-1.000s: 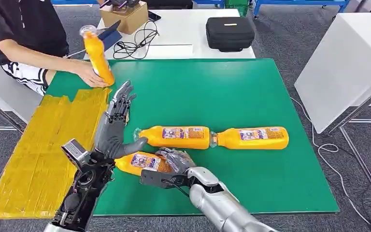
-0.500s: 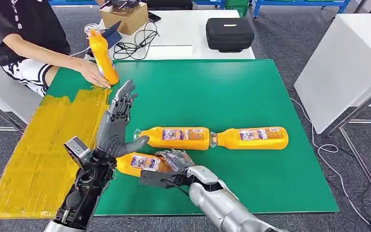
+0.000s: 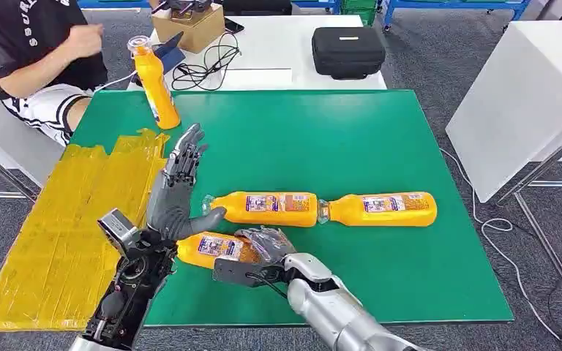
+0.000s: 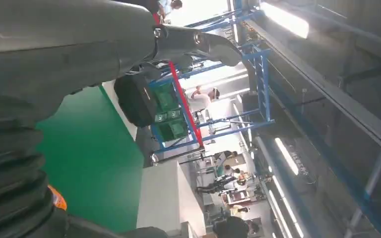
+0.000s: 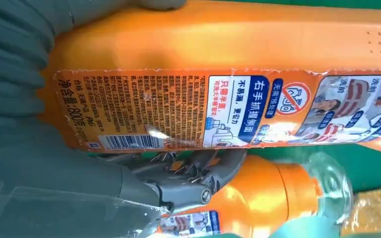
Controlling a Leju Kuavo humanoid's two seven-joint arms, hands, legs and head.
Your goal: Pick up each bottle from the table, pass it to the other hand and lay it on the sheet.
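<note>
You see four orange bottles; the right hand (image 3: pixel 263 245) grips one bottle (image 3: pixel 208 247), label reading "800", while the left hand (image 3: pixel 175 186) is spread, empty.

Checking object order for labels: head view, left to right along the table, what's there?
Yellow sheet → upright orange bottle → left hand → middle lying bottle → right-most lying bottle.

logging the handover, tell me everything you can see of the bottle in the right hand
The bottle is orange plastic with a printed paper label bearing a barcode and Chinese text. It lies on its side near the green mat's front edge. The right hand grips its body; the open left hand stands beside it, thumb just above.
</note>
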